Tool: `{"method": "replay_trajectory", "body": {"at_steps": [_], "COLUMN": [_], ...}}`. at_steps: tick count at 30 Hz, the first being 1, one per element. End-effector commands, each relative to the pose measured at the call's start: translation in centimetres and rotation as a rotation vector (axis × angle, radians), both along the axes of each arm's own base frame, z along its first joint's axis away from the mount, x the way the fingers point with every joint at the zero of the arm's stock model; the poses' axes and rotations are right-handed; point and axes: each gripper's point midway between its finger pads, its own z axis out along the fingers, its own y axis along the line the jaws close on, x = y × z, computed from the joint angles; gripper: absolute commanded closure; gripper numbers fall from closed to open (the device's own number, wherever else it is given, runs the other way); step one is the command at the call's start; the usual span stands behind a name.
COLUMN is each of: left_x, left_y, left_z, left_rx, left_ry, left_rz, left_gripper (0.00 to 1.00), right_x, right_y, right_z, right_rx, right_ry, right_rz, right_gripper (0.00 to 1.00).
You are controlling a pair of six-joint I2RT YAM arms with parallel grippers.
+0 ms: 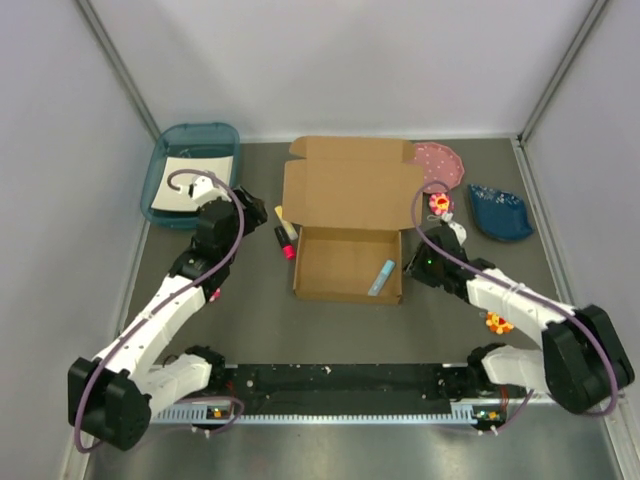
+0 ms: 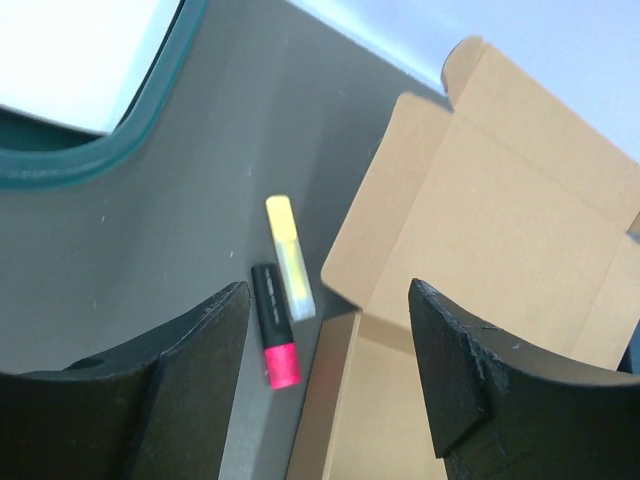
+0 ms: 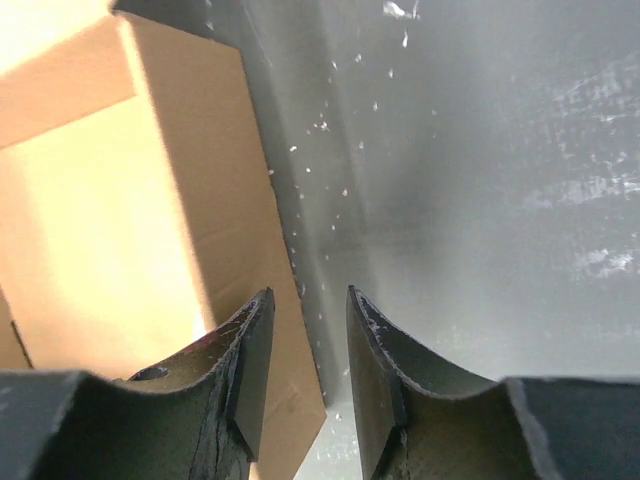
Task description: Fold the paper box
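The paper box (image 1: 350, 190) is brown cardboard in the middle of the table. Its lid lies open and flat toward the back, and its shallow tray (image 1: 335, 270) stands in front. A light blue stick (image 1: 381, 277) lies inside the tray. My left gripper (image 1: 262, 212) is open and empty, just left of the box. In the left wrist view (image 2: 328, 290) its fingers frame the box's left edge (image 2: 500, 230). My right gripper (image 1: 412, 265) is at the tray's right wall. In the right wrist view (image 3: 310, 292) its fingers stand a little apart over that wall (image 3: 200, 200), holding nothing.
A yellow marker (image 2: 290, 258) and a black-and-pink marker (image 2: 273, 325) lie left of the box. A teal tray (image 1: 160, 170) with white paper is back left. A pink plate (image 1: 440, 160), a blue plate (image 1: 500, 212) and small toys (image 1: 440, 203) are at the right.
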Motion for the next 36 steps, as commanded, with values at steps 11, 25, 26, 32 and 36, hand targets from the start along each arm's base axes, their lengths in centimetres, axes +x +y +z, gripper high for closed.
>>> {"method": "replay_trajectory", "body": {"at_steps": [11,25,26,32,36], "left_x": [13.1,17.0,17.4,19.0,19.9], "left_y": [-6.3,-5.4,-5.5,-6.1,-6.2], "left_z": [6.6,1.0,0.4,-1.6,-2.8], "left_rx": [0.051,-0.036,-0.041,-0.071,-0.069], "left_ry": [-0.249,-0.17,-0.159,-0.114,-0.089], "left_rz": [-0.501,-0.709,-0.713,-0.748,-0.752], "left_gripper": [0.31,0.31,0.32,0.35,0.36], "right_x": [1.1,1.4,1.3,1.4,1.4], "right_y": [-2.6,-1.2,-1.2,-1.2,-1.0], "right_z": [11.4,13.7,13.7,14.4,15.2], "right_rx": [-0.054,0.013,0.015,0.029,0.045], "right_ry": [-0.302,-0.327,-0.328,-0.341,-0.357], "right_rz": [0.026,0.098,0.097,0.09,0.09], "right_gripper": [0.46,0.44,0.44,0.44,0.44]}}
